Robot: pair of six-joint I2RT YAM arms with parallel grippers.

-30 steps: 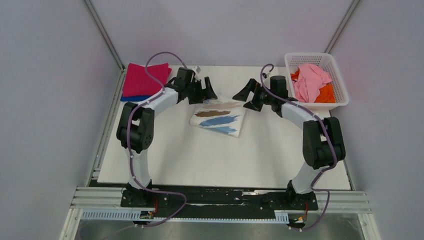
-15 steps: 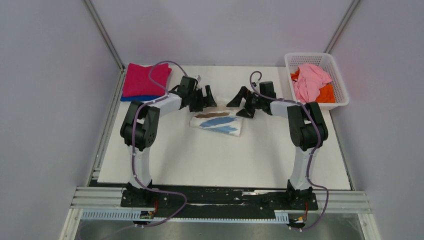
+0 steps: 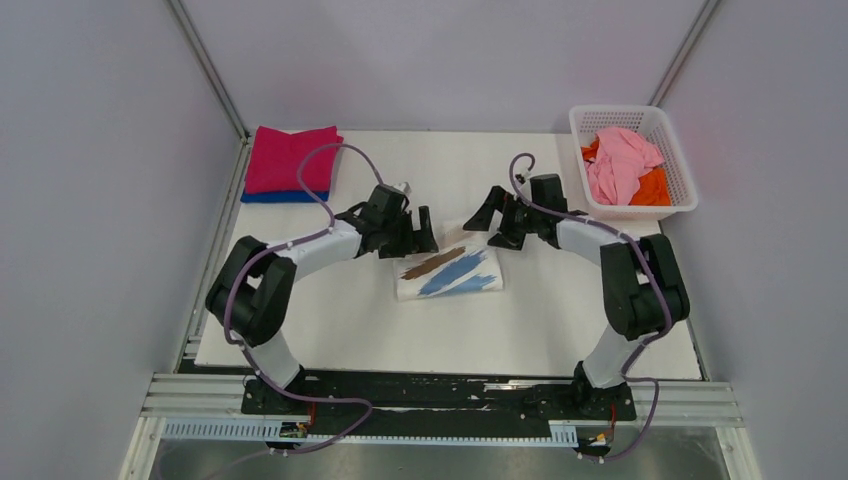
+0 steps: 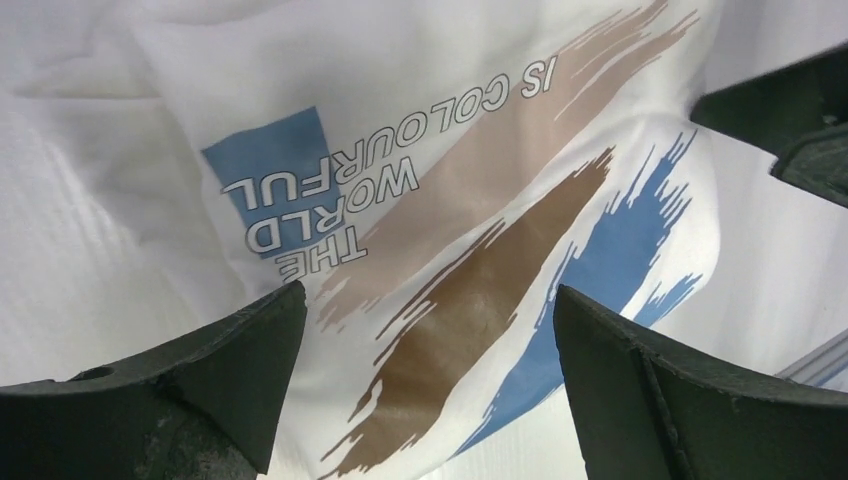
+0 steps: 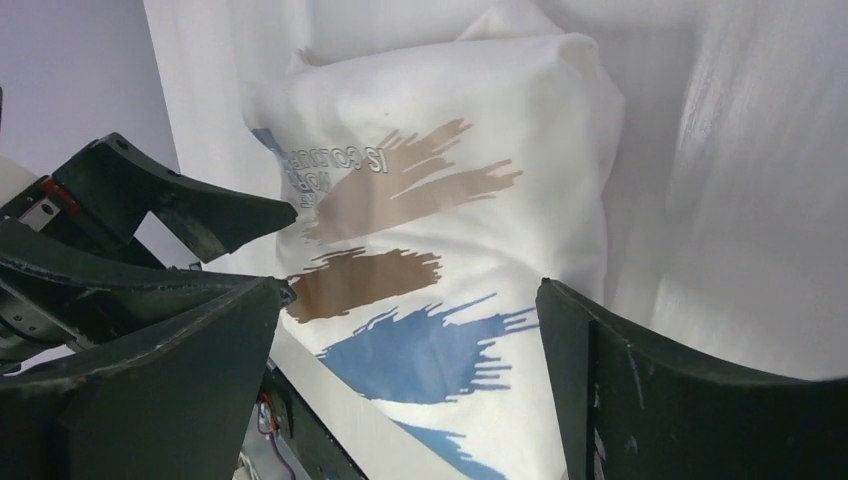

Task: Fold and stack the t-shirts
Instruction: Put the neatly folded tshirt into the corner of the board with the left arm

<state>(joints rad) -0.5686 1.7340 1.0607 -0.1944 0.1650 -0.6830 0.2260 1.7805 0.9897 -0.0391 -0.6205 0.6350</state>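
Bright, even, diffuse light from above leaves only faint soft shadows on the white surface (image 3: pixel 420 335). Lettering on the printed t-shirt (image 4: pixel 470 230) is sharp.

Left of the printed white t-shirt (image 3: pixel 450 275), only a thin edge of the blue t-shirt (image 3: pixel 268 197) shows under the magenta t-shirt (image 3: pixel 290 160). Right of it, in the basket (image 3: pixel 684 170), the pale pink t-shirt (image 3: pixel 620 160) hides most of the orange t-shirt (image 3: pixel 655 188). Both wrist views crop the print.

Both arms reached forward with elbows bent outward. The left hand (image 3: pixel 424 232) hung at the far left corner of the printed white t-shirt (image 3: pixel 450 275) and the right hand (image 3: pixel 487 222) at its far right corner, both spread wide and empty.
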